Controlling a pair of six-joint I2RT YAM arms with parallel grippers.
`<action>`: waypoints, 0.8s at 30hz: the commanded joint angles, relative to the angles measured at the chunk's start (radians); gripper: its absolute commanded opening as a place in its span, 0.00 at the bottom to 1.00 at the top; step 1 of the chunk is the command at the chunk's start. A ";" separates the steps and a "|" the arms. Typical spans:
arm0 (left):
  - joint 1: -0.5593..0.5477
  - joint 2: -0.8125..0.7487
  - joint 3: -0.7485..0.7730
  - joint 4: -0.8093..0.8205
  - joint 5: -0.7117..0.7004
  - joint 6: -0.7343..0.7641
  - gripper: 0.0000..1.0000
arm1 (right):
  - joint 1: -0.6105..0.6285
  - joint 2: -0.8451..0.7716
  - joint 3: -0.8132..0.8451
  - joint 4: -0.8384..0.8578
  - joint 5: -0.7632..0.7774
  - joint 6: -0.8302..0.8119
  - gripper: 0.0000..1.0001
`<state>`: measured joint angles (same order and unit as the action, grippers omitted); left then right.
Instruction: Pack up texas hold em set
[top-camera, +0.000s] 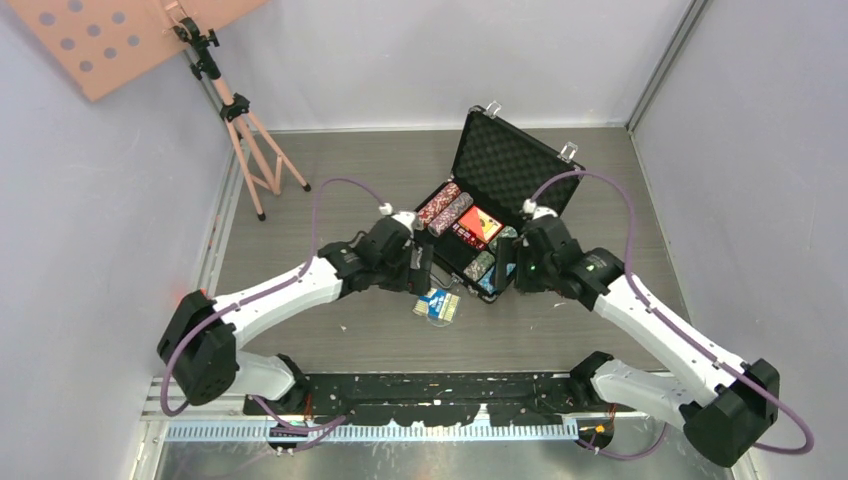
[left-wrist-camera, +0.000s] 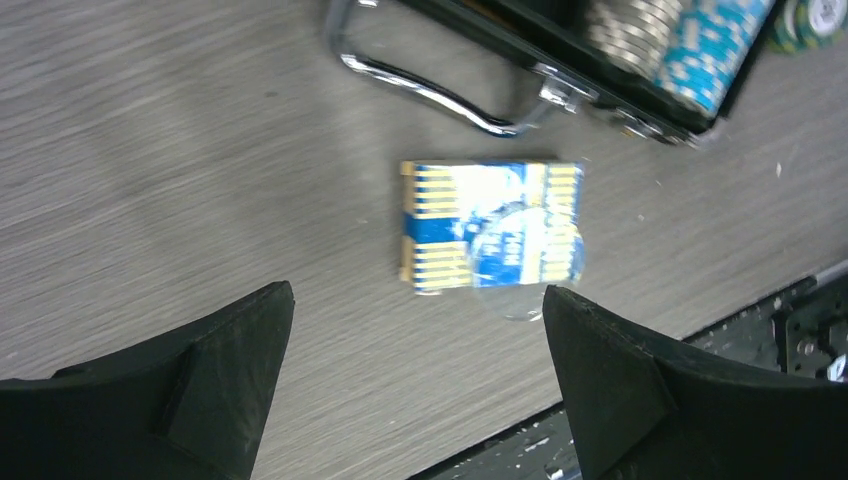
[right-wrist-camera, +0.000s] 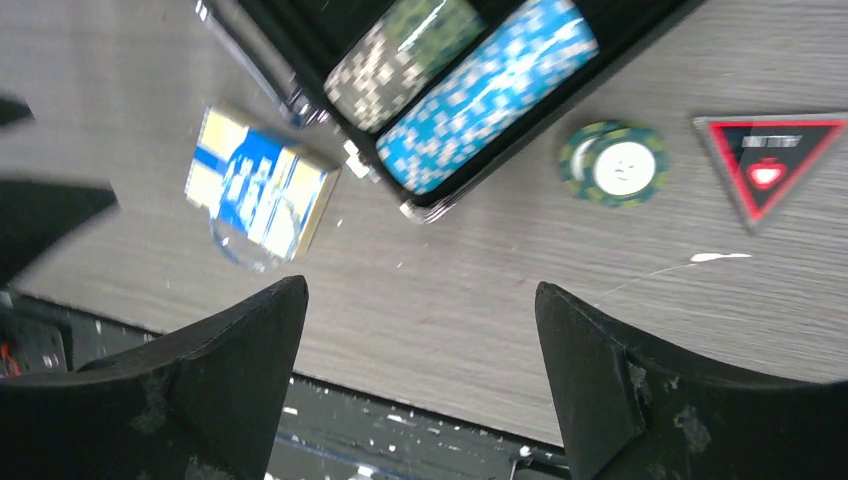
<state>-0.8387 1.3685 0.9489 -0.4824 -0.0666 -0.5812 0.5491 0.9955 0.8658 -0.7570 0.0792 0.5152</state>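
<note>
The black briefcase lies open at mid-table with its foam lid up. It holds red-white chip rows, a red card deck, and green and blue chip rows. A blue card deck lies on the table in front of the case handle, with a clear round piece overlapping it. A small stack of green chips sits on the table beside the case. My left gripper hovers open and empty just short of the blue deck. My right gripper is open and empty over the case's near corner.
A black and red triangular marker lies on the table to the right of the green chips. A pink tripod and a pink perforated board stand at the back left. A black rail runs along the near table edge.
</note>
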 joint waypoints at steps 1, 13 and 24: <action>0.133 -0.131 -0.062 0.012 0.018 -0.015 1.00 | 0.135 0.045 0.008 0.063 0.042 0.060 0.91; 0.363 -0.296 -0.212 0.006 0.129 -0.021 1.00 | 0.500 0.441 0.167 0.128 0.196 0.116 0.98; 0.368 -0.296 -0.237 0.036 0.175 0.005 1.00 | 0.560 0.668 0.285 0.114 0.215 0.151 0.96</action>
<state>-0.4763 1.0901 0.7116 -0.4847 0.0727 -0.5945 1.1069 1.6482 1.1080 -0.6575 0.2687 0.6331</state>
